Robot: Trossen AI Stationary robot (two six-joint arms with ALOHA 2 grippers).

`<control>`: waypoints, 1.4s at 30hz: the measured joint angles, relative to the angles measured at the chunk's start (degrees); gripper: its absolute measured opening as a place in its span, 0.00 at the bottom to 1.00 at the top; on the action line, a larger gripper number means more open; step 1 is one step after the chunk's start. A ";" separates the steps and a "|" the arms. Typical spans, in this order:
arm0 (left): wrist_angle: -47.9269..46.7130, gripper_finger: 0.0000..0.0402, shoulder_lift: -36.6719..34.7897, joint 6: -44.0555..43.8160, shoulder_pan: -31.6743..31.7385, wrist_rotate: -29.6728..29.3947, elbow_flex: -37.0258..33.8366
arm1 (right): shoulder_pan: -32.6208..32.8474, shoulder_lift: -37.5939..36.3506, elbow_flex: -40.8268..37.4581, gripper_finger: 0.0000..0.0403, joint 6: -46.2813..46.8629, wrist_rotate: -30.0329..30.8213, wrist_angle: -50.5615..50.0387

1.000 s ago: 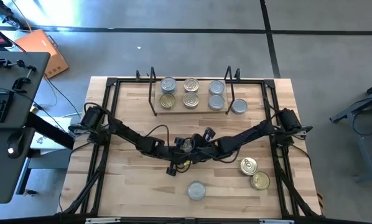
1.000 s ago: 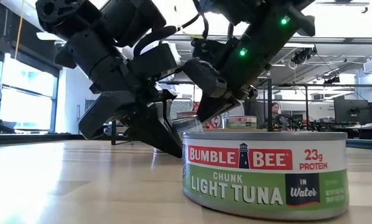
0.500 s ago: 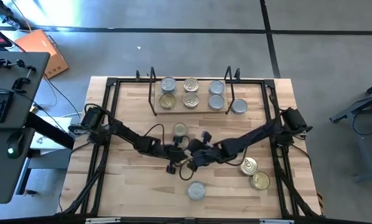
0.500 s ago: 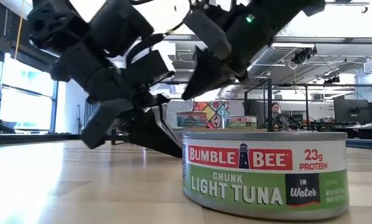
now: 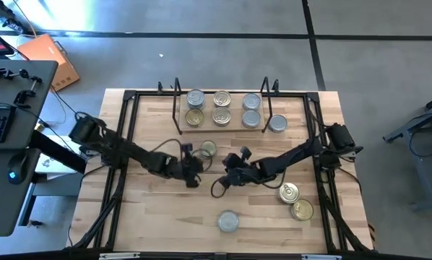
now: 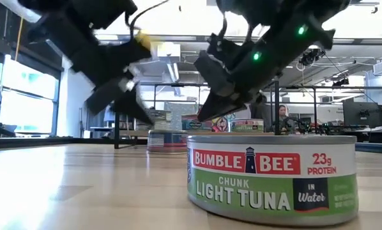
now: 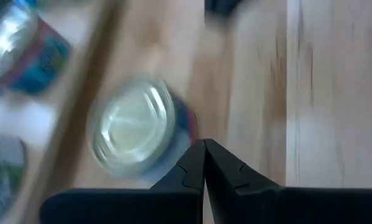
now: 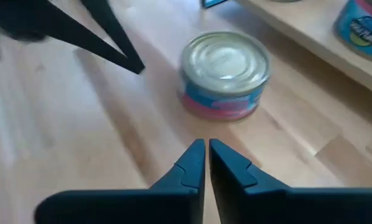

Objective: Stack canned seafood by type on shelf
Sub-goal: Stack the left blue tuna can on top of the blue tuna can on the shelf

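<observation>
Now that the left arm has drawn back from the middle of the table, the high view shows a gold-topped tin (image 5: 209,149) standing alone on the bare wood just in front of the shelf (image 5: 222,123), where a second ago the two grippers were bunched over it; the left gripper (image 5: 189,163) sits just beside it on the left and the right gripper (image 5: 234,160) a little farther off to its right. In the low view that tin (image 6: 167,140) rests flat on the table beyond the big tuna can (image 6: 272,177), with both arms lifted clear of it. The left wrist view shows its fingers pressed together and empty, the tin (image 7: 135,127) blurred just ahead. The right wrist view likewise shows its fingers all but touching, holding nothing, the pink-and-blue tin (image 8: 224,74) upright in front. I judge the tin released short of the shelf, still needing a fresh grasp before it can be stacked.
</observation>
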 joint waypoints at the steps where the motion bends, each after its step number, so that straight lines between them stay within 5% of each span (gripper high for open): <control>1: 1.15 0.00 -0.94 0.37 1.12 0.44 0.15 | -0.36 0.02 -0.96 0.06 -0.49 0.04 2.28; 11: 3.04 0.00 1.90 7.63 13.69 13.12 0.42 | 1.48 0.04 -3.61 0.17 0.70 -0.39 5.21; 18: 6.17 0.00 3.59 3.59 9.46 19.69 0.43 | 4.59 0.04 -3.61 0.20 4.79 -2.07 2.16; 24: 8.64 0.00 2.94 1.68 4.04 22.10 1.31 | 6.67 0.07 -3.61 0.43 4.18 -3.54 -0.33; 32: -4.91 0.00 -0.81 -3.28 1.36 16.55 3.51 | 7.03 2.13 -3.61 0.86 -4.29 -3.85 1.71; 42: 3.41 0.00 2.80 -3.94 1.76 19.08 0.41 | 1.17 7.01 -3.74 0.93 -14.46 -12.38 16.45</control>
